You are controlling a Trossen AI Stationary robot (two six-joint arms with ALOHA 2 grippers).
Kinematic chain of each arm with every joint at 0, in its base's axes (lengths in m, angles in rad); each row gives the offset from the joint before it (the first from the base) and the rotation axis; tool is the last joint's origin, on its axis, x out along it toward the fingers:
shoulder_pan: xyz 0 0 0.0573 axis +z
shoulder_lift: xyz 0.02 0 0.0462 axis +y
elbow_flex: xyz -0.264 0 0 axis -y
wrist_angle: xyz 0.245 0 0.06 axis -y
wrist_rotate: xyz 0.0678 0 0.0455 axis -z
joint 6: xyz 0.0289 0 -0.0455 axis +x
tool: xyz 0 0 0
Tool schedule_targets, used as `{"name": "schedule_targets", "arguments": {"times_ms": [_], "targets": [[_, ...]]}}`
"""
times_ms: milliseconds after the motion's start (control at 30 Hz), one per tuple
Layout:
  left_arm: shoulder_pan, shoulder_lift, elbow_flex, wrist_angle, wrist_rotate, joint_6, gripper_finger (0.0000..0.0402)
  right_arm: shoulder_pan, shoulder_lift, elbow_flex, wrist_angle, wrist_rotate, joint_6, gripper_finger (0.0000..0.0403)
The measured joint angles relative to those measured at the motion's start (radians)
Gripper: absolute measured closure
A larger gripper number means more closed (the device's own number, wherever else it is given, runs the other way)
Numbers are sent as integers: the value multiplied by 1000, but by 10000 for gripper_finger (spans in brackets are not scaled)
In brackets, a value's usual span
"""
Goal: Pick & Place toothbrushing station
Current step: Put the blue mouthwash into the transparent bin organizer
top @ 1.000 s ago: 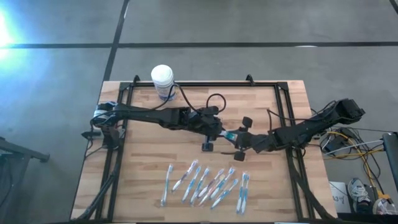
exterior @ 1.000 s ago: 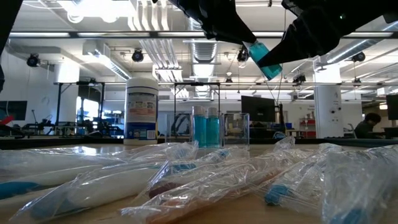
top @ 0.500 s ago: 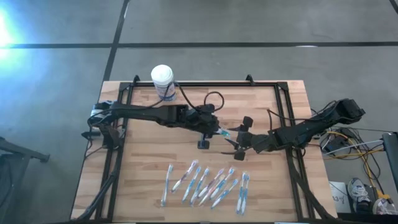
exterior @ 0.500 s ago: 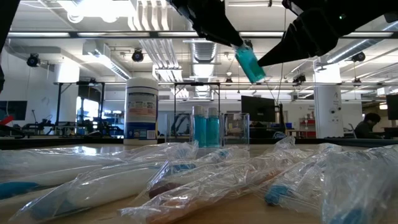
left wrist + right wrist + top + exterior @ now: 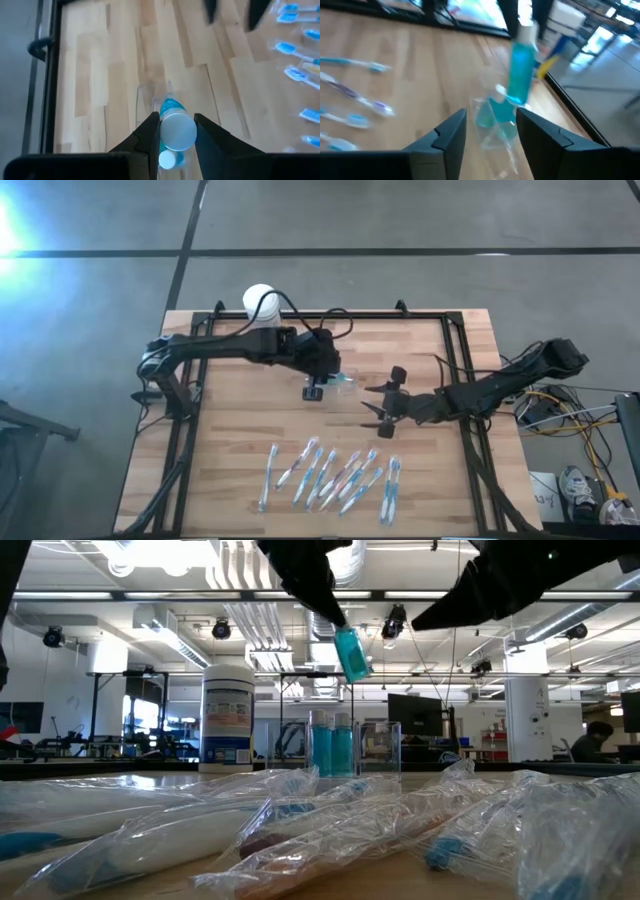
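Changes vs. 1 s earlier: the left gripper (image 5: 322, 385) has pulled away from the right gripper (image 5: 380, 412), moving toward the desk's far edge and its left side. It carries the small blue see-through bottle with pale cap (image 5: 351, 652), jaws clenched on it; left wrist view shows the cap (image 5: 178, 131) pinched between both fingers (image 5: 150, 137). The bottle was tilted between both grippers before; now it hangs only from the left one, high above the desk. The right gripper's jaws are released, nothing between them, and it sits roughly mid-desk, still close to the bottle.

Task item: the toothbrushing station, a clear colourless plastic holder (image 5: 345, 748), stands on the desk near centre, toward the far edge, w/ blue bottles in it. In the left wrist view its clear outline (image 5: 150, 97) lies directly beyond the held bottle.

Surroundings: white cylindrical tub w/ blue label (image 5: 260, 304) at the far edge, left of centre, partly covered by the left arm. Row of bagged toothbrushes (image 5: 330, 478) along the near edge, well apart from both grippers. Black metal frame (image 5: 455, 340) runs round the desk top. Nothing stands between the held bottle and the holder
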Motion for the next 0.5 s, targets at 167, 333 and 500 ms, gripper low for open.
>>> {"name": "schedule_targets", "arguments": {"times_ms": [167, 333, 500], "targets": [[24, 3, -3, -21, 5, 1, 307, 22, -49, -24, 74, -126, -13, 300], [32, 3, -15, -21, 8, -4, 307, 52, -93, -36, 85, -133, -32, 381], [38, 25, -18, -29, 10, -9, 307, 57, -121, -56, 86, -128, -36, 390]]}}
